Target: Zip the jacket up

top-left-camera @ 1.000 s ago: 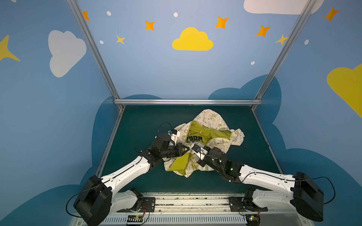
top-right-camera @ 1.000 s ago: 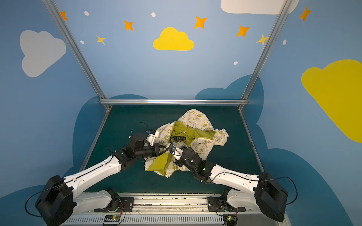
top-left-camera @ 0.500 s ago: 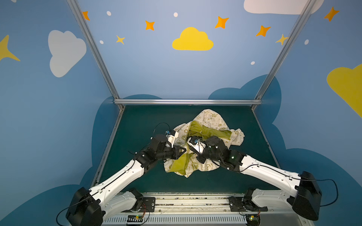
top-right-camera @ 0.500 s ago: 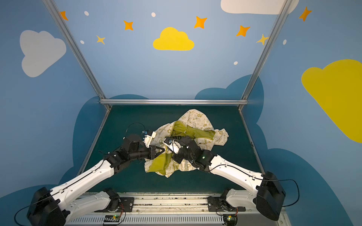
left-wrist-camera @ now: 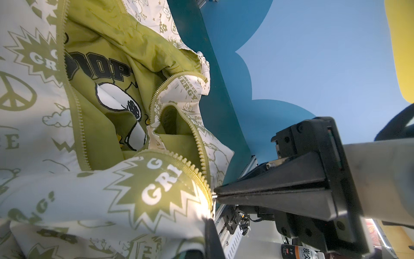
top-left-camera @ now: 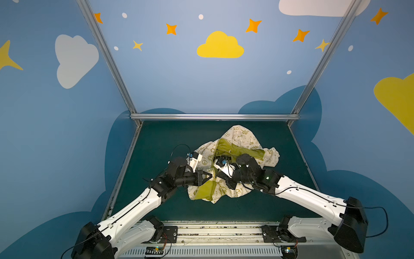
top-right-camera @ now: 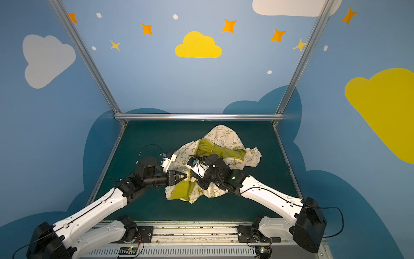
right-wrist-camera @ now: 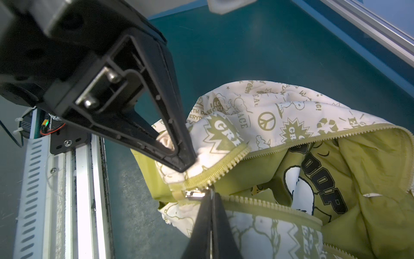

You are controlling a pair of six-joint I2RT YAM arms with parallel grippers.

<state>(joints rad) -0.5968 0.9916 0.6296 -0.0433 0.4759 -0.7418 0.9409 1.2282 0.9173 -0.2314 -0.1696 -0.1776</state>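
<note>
Left gripper (left-wrist-camera: 215,196) clamped shut on the jacket (top-left-camera: 243,138) edge by the zipper teeth (right-wrist-camera: 220,167), right gripper (right-wrist-camera: 210,195) just beside it — pinched shut on the silver zipper slider (right-wrist-camera: 194,193), rest of jacket crumpled open beyond both, on green mat (top-left-camera: 168,143)

The jacket (right-wrist-camera: 280,116) runs off the edges of both wrist views, its lining's black lettering (right-wrist-camera: 322,179) half lost in folds — and whether the right gripper (right-wrist-camera: 210,194) has the metal zipper slider (right-wrist-camera: 194,193) between its closed tips is hidden — in both top views that slider is too small to make out.
</note>
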